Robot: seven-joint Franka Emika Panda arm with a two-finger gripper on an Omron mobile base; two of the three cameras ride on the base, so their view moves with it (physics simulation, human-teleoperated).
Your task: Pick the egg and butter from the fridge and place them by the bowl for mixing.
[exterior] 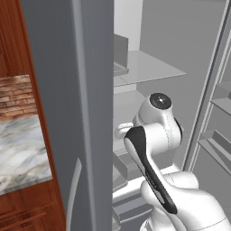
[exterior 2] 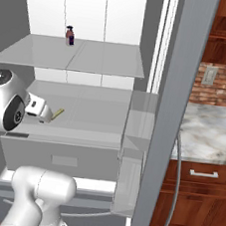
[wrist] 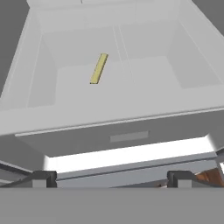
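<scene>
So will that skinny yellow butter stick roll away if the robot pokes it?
Probably not: the butter looks flat-sided and lies flat in the fridge drawer, so it would likely slide. Being so thin, it might slip or squash between the open gripper fingers.

fridge (exterior: 67, 90): matt grey, metal-look door, smooth
shelves (exterior 2: 72, 55): translucent, glass-like, smooth
butter (wrist: 99, 68): matt pale yellow-green, flat finish
counter (exterior 2: 208, 131): glossy veined marble, mid right of frame
cabinets (exterior 2: 193, 210): reddish wood, satin grain
wall (exterior: 16, 97): rough brick, left of frame
arm (exterior: 158, 135): glossy white plastic, dark joints
</scene>
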